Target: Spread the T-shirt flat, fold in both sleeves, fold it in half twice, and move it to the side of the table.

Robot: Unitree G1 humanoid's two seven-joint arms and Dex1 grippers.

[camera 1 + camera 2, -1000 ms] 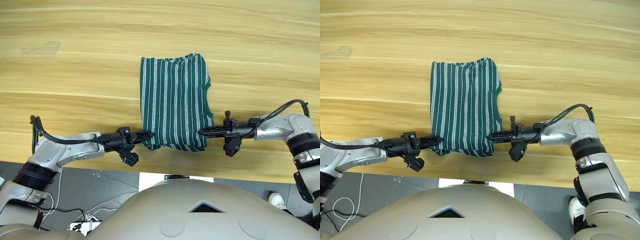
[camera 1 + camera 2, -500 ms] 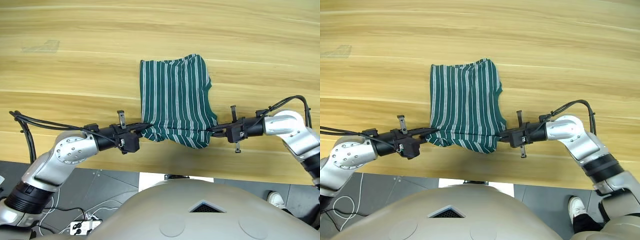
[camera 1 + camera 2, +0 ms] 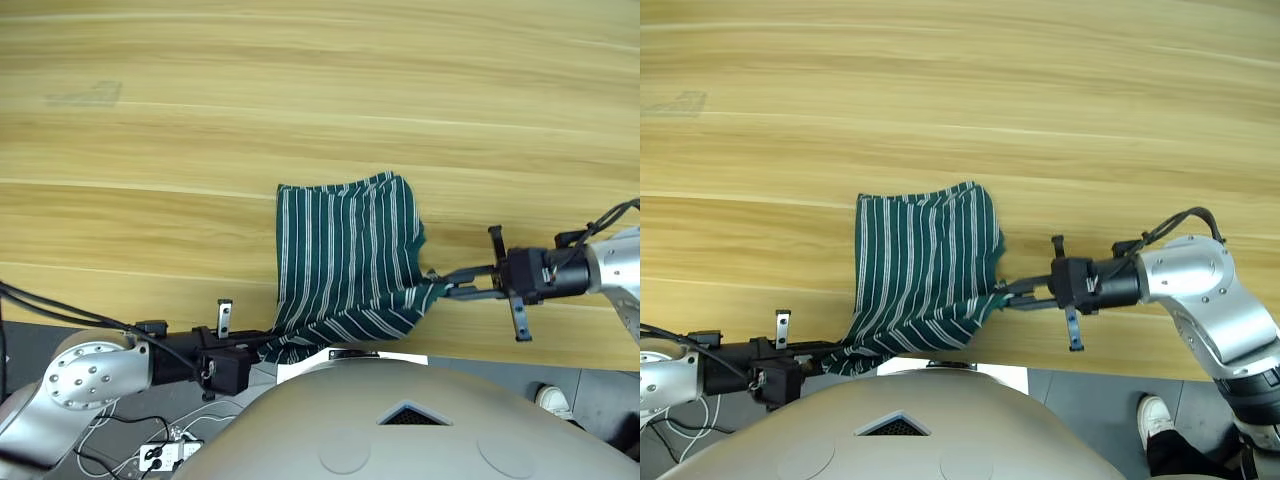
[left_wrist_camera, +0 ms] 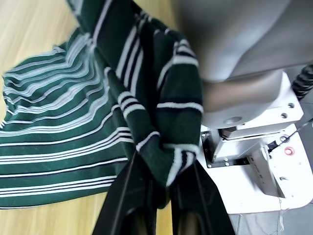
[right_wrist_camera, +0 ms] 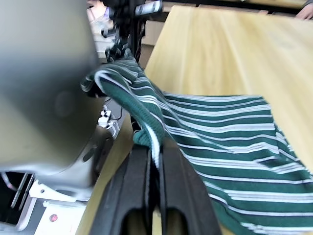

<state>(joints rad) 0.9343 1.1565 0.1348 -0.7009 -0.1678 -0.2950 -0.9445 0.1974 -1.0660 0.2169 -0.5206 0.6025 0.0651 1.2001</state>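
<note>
Gripping both near corners of the T-shirt (image 3: 345,250) tight with left end effector (image 3: 268,345) and right end effector (image 3: 438,291), lifted off the tabletop (image 3: 200,100).

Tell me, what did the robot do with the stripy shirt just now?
The left gripper and right gripper lifted the near corners of the T-shirt and pulled them toward the robot and the table edge; the whole shirt slid closer. Its far part stayed flat on the wood.
</note>
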